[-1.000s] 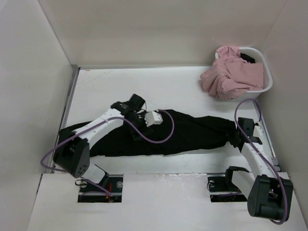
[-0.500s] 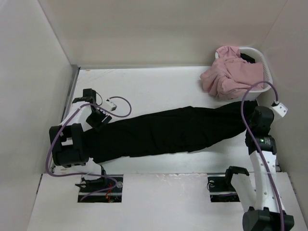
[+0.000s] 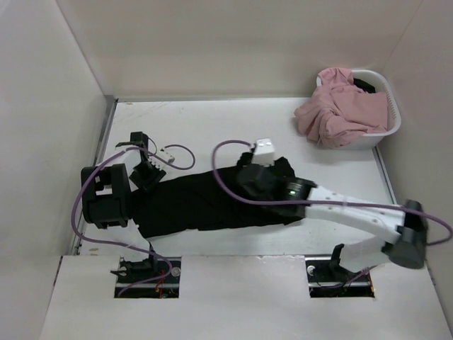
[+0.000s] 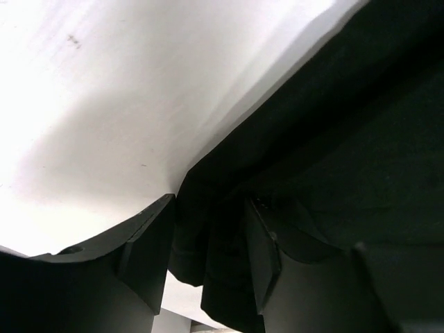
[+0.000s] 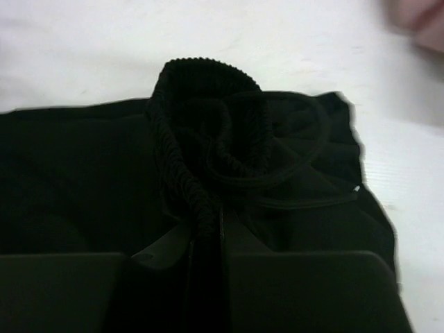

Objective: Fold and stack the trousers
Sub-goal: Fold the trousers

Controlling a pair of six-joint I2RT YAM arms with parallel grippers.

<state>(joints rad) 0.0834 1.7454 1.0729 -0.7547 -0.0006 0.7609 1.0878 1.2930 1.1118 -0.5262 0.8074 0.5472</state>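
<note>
The plain black soft-cloth trousers (image 3: 191, 207) lie partly doubled over on the white worktop (image 3: 212, 127). The right arm (image 3: 347, 211) stretches raised leftward, with the right pincer (image 5: 207, 239) clamped on their ribbed waistband (image 5: 182, 177). The left arm (image 3: 106, 195) is folded back, and the left pincer (image 4: 208, 257) straddles a cloth fold; I cannot tell whether it grips.

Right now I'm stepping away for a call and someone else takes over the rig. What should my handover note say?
Right gripper: shut on the ribbed waistband of the trousers, held over flat cloth near their middle.
Left gripper: jaws either side of the cloth at the trousers' left end; I cannot tell if it is clamped.
Trousers: lying left to right across the table, near the arms.
Done: waist end brought over the legs, first fold begun.
Left: lay the fold down, fold again, stack.
Pink clothes sit in the white basket, far right.
</note>
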